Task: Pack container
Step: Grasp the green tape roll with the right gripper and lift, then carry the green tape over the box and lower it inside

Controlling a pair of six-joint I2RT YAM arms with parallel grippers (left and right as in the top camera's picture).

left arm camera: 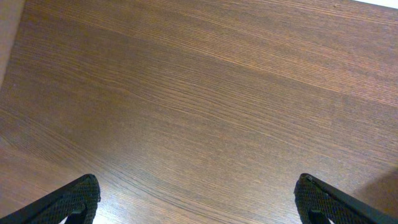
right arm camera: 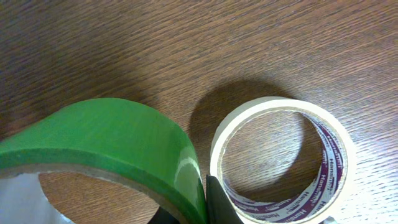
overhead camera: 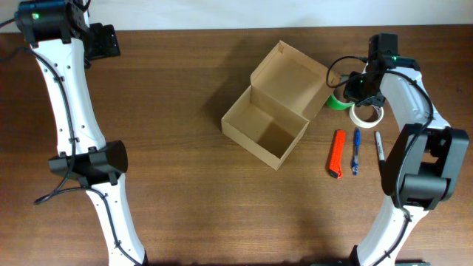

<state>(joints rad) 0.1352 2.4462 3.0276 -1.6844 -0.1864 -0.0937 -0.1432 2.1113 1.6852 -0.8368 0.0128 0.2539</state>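
At the middle of the surface (overhead camera: 185, 185) the container (overhead camera: 259, 122) sits lid-open, likely light, crushable cardboard best steadied by a side wall, while the right tool (overhead camera: 355, 92) pinches the green tape roll (right arm camera: 112, 134), left tool (left arm camera: 199, 199) gaping empty.
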